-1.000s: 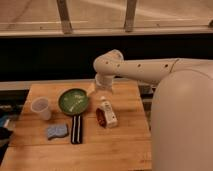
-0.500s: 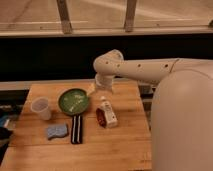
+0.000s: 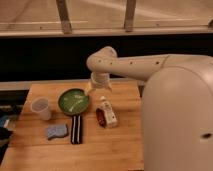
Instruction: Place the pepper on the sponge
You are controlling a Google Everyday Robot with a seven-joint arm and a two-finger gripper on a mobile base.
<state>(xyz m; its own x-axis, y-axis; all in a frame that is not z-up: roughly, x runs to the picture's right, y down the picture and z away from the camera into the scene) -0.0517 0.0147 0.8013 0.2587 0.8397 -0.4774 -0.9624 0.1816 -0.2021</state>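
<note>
The robot's white arm (image 3: 135, 65) reached in from the right, above the back of the table, bent at a rounded joint and turned downward, so that the gripper (image 3: 94, 90) hung well above the table near the far right rim of the green plate (image 3: 64, 103). The gripper was open. The pepper (image 3: 100, 118), small, dark red and glossy, lay on the wood in front of the gripper and slightly to its right, apart from it, pressed along the left side of a white carton-like package (image 3: 109, 116) with a white top. The sponge (image 3: 56, 131), a light blue pad with wavy edges, lay well to the left of the pepper near the front left of the table, with nothing on it. A narrow black strip with white stripes (image 3: 76, 129) lay just beside the sponge (between it and the pepper). A translucent white cup (image 3: 41, 108) stood upright left of the plate. All of this rested on a light wooden table (image 3: 120, 145). The robot's bulky white body (image 3: 177, 120) filled the right foreground, and behind the table ran a dark band beneath a pale railing with slanted posts (image 3: 64, 17).
</note>
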